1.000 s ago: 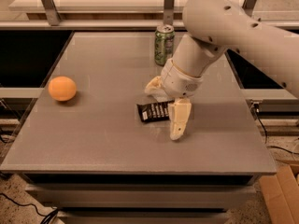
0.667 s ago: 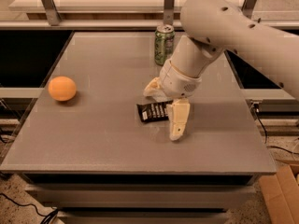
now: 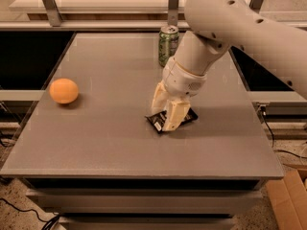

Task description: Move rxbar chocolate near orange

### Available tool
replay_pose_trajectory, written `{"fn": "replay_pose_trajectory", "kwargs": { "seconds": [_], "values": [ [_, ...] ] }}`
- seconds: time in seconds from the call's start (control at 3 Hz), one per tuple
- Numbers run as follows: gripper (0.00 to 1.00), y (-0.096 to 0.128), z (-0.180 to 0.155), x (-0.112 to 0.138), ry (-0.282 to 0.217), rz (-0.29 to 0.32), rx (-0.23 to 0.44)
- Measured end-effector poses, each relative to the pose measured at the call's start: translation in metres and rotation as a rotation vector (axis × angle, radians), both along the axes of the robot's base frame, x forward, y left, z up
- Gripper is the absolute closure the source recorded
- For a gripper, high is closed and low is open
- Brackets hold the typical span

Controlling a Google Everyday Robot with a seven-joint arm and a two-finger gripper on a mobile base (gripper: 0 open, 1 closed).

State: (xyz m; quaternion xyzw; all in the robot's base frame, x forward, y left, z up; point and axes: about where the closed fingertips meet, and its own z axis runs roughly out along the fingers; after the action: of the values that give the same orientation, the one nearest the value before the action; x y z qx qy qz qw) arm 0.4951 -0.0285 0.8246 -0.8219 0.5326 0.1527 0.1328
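The orange (image 3: pixel 64 90) sits at about nine o'clock on the desk (image 3: pixel 105 147), close to the left edge, with open grey surface on every side of it. Nothing touches it.

Moving right across a wide bare stretch, the rxbar chocolate (image 3: pixel 154 121) lies flat a little right of the desk's centre, at roughly three o'clock from the orange and well apart from it. Only its dark ends show, one corner poking out to the left and another to the right, because the gripper (image 3: pixel 163 118) is down on top of its middle. The gripper reaches in from the two o'clock side, on the end of the big white arm (image 3: pixel 240 28), and is angled down toward seven o'clock, its tips right at the wrapper. Whether the jaws have pinched the bar or merely stand around it, I cannot tell; the bar looks to be resting on the desk, not lifted.

Behind the arm, at twelve o'clock from the bar and near the far edge, stands a green soda can (image 3: pixel 168 44), upright and apart from everything else.

As for progress, I judge this to be the grasping stage. The approach looks complete, but the bar has not travelled: the lift, the carry toward nine o'clock and the set-down beside the orange are all left to do.
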Motion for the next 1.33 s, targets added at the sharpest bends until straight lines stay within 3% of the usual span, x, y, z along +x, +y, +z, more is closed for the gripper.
{"fn": "replay_pose_trajectory", "kwargs": {
  "seconds": [0.33,1.0,1.33],
  "values": [
    [0.97,0.0,0.006,0.0,0.0,0.0,0.0],
    [1.0,-0.003,0.006,0.002,-0.02,-0.002,0.023],
    [1.0,-0.001,0.024,0.005,-0.049,0.011,0.065]
  ]
}}
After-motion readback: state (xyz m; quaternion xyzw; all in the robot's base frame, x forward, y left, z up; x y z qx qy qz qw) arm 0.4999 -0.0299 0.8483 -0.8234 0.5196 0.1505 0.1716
